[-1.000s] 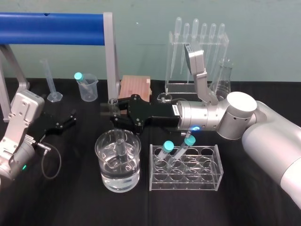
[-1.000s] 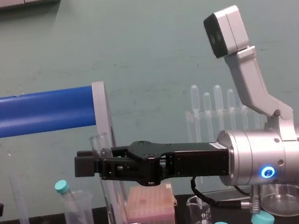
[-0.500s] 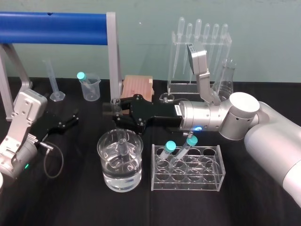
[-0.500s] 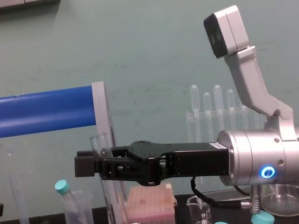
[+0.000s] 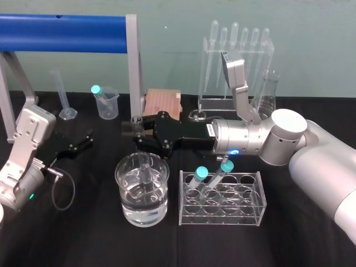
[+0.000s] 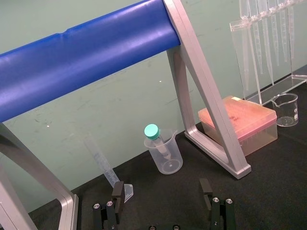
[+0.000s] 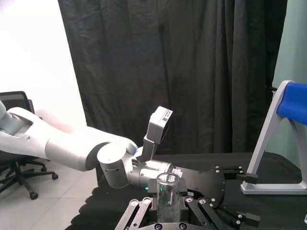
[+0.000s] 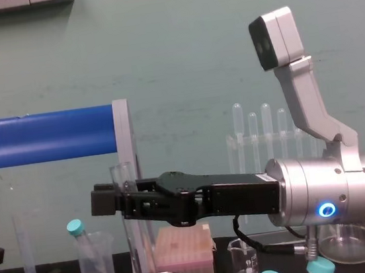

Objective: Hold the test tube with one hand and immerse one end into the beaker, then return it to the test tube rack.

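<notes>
Right gripper holds test tube in beaker (left gripper idle)

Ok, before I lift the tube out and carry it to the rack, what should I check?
1. Right pincer shut on the test tube: ok.
2. Test tube upright: ok.
3. Its lower end inside the beaker: ok; dipped into the liquid: cannot tell.
4. Free slots in the test tube rack beside the two teal-capped tubes: ok.
5. Left pincer open, parked left of the beaker, out of the way: ok.
</notes>
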Robot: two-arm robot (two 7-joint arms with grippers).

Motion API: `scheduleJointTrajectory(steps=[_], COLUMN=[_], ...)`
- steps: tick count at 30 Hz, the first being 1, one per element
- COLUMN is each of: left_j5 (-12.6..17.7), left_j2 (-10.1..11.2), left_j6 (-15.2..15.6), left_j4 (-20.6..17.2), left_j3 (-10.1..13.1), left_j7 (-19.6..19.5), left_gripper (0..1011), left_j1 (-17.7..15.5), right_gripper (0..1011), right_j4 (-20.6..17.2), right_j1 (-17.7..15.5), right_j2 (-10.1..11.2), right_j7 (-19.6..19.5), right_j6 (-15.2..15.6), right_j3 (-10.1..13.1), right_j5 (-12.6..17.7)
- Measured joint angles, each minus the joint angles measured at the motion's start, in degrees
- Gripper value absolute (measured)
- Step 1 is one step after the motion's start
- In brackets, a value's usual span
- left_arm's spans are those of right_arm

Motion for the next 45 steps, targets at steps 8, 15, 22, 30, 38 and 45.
scheduleJointTrajectory(steps=[8, 15, 22, 30, 38, 45], left_j5=[0.00, 0.00, 0.00, 0.00, 0.00, 0.00], left_j2=[0.00, 0.00, 0.00, 0.00, 0.00, 0.00], left_j6=[0.00, 0.00, 0.00, 0.00, 0.00, 0.00], left_j4=[0.00, 0.00, 0.00, 0.00, 0.00, 0.00], left_j3=[0.00, 0.00, 0.00, 0.00, 0.00, 0.00], left_j7=[0.00, 0.00, 0.00, 0.00, 0.00, 0.00], left_gripper=[1000, 1000, 1000, 1000, 1000, 1000], left_j1=[0.00, 0.00, 0.00, 0.00, 0.00, 0.00], right_gripper=[241, 242, 242, 242, 242, 242], right_j4=[0.00, 0.00, 0.00, 0.00, 0.00, 0.00], right_j1=[0.00, 0.00, 0.00, 0.00, 0.00, 0.00], right_j2=[0.00, 0.00, 0.00, 0.00, 0.00, 0.00], right_j7=[0.00, 0.00, 0.00, 0.00, 0.00, 0.00], right_j6=[0.00, 0.00, 0.00, 0.00, 0.00, 0.00], right_j3=[0.00, 0.00, 0.00, 0.00, 0.00, 0.00], right_j5=[0.00, 0.00, 0.00, 0.00, 0.00, 0.00])
